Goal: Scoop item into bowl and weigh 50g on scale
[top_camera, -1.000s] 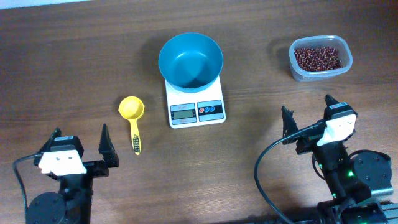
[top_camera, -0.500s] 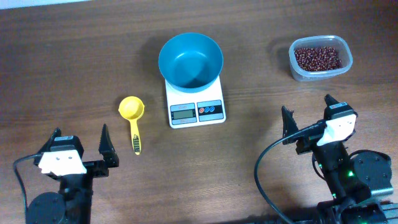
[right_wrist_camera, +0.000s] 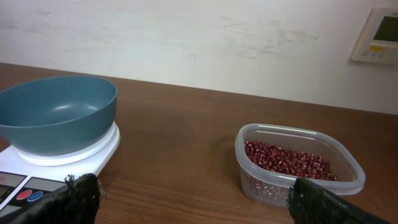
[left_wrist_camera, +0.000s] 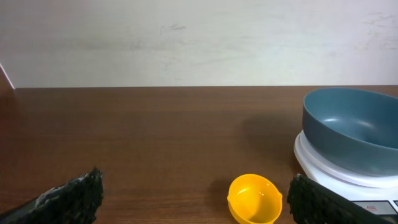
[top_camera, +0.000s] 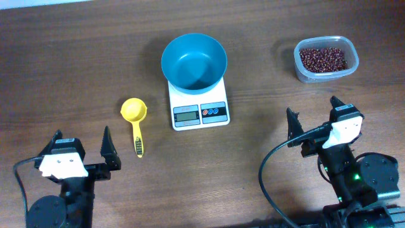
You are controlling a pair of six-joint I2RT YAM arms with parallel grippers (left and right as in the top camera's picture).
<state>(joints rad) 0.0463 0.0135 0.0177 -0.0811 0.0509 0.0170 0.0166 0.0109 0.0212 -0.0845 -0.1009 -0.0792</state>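
Note:
An empty teal-blue bowl [top_camera: 193, 61] [left_wrist_camera: 351, 129] [right_wrist_camera: 57, 112] rests on the white scale [top_camera: 199, 104] [left_wrist_camera: 336, 165] [right_wrist_camera: 74, 155] at the table's middle back. Dark red-brown beans [top_camera: 323, 59] [right_wrist_camera: 286, 160] fill a clear tub [top_camera: 326, 75] [right_wrist_camera: 298, 186] at the back right. A yellow scoop [top_camera: 135, 115] [left_wrist_camera: 254, 198] lies left of the scale, handle toward me. Near the front left my left gripper [top_camera: 82, 140] [left_wrist_camera: 193, 205] stands open and holds nothing, the scoop just ahead of it. Toward the front right my right gripper [top_camera: 312, 114] [right_wrist_camera: 193, 205] is open too, nothing in it, short of the tub.
A pale wall runs behind the table's far edge in both wrist views, with a small wall panel [right_wrist_camera: 379, 36] at the upper right. Bare brown wood lies between the grippers and the scale.

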